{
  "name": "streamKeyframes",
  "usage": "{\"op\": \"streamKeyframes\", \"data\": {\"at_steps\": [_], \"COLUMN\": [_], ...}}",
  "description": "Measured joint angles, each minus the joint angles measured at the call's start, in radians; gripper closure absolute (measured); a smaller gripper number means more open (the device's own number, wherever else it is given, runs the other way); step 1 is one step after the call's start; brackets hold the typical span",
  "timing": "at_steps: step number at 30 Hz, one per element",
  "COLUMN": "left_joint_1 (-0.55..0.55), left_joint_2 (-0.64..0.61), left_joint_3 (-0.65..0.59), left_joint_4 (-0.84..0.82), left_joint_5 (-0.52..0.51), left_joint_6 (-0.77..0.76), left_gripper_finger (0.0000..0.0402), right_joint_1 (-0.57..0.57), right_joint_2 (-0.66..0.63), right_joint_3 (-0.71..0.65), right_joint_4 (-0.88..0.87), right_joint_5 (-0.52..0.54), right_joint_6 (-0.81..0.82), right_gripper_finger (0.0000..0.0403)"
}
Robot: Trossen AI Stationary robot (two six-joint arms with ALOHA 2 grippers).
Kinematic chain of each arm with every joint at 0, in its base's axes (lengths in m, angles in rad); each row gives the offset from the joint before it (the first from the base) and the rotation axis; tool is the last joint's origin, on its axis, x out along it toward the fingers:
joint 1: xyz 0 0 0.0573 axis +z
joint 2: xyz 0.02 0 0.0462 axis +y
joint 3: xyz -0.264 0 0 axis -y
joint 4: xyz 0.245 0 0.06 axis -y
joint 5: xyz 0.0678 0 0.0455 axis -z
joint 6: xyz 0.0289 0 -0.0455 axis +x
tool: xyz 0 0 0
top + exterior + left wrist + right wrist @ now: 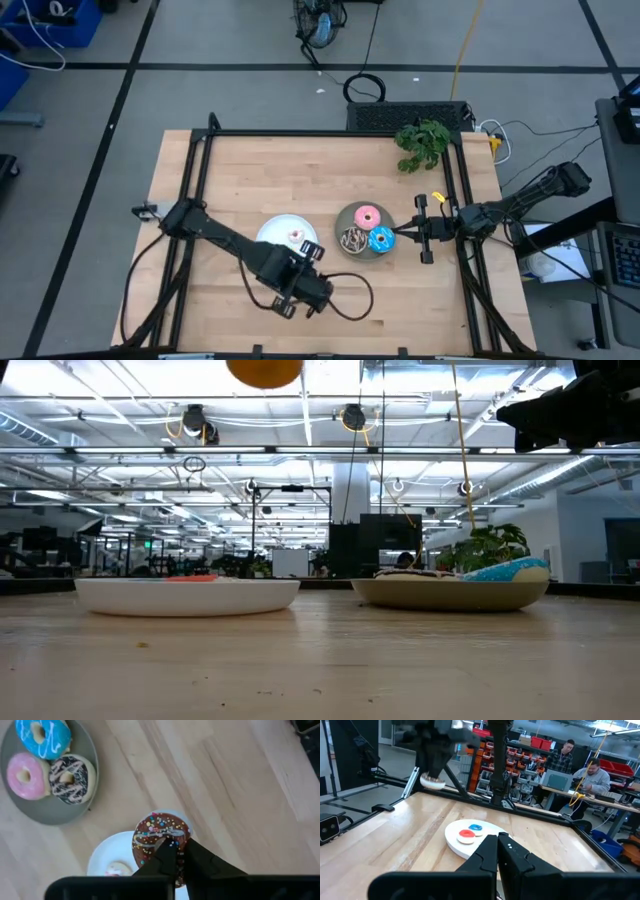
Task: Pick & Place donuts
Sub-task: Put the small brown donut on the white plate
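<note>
My left gripper (177, 851) is shut on the brown sprinkled donut (160, 836) and holds it above the white plate (107, 852). In the low view the donut (265, 370) hangs high over the table. The white plate (465, 845) carries a tiny red donut (466, 834), a tiny blue one (475, 827) and a pale one (117, 869). The grey plate (50, 810) bears the pink donut (23, 775), the blue donut (42, 737) and a brown drizzled one (70, 778). My right gripper (402, 235) is shut, empty, at the grey plate's right edge. My left gripper comes at the brown sprinkled donut from above, pointing down. One fingertip (167, 847) sits near the ring's middle and the other at its outer rim (187, 837), so one side of the ring is pinched. The donut is lifted clear of the plate and lies flat, icing up.
A potted green plant (424, 142) stands at the table's far right. Black frame rails (195, 160) run along the table's left, right and far edges. Bare wood lies on the far half of the table. People sit at desks (592, 777) beyond the table.
</note>
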Motion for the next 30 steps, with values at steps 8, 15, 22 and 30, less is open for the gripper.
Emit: {"op": "streamKeyframes", "data": {"at_steps": [8, 15, 22, 30], "left_joint_1": [0.097, 0.176, 0.231, 0.292], "left_joint_2": [-0.001, -0.001, -0.001, -0.001], "left_joint_3": [-0.018, -0.169, -0.348, -0.481], "left_joint_4": [-0.010, 0.100, 0.244, 0.322], "left_joint_5": [0.049, 0.180, 0.190, 0.184], "left_joint_6": [0.099, 0.138, 0.165, 0.159], "left_gripper_finger": [0.0384, 0.0389, 0.0393, 0.0395], "right_joint_1": [0.000, 0.000, 0.000, 0.000], "right_joint_2": [0.000, 0.000, 0.000, 0.000], "right_joint_3": [0.000, 0.000, 0.000, 0.000], "right_joint_4": [-0.002, -0.003, -0.010, -0.009], "right_joint_5": [0.000, 0.000, -0.001, -0.001], "right_joint_6": [-0.005, -0.007, -0.005, 0.006], "right_gripper_finger": [0.0403, 0.0403, 0.0403, 0.0403]}}
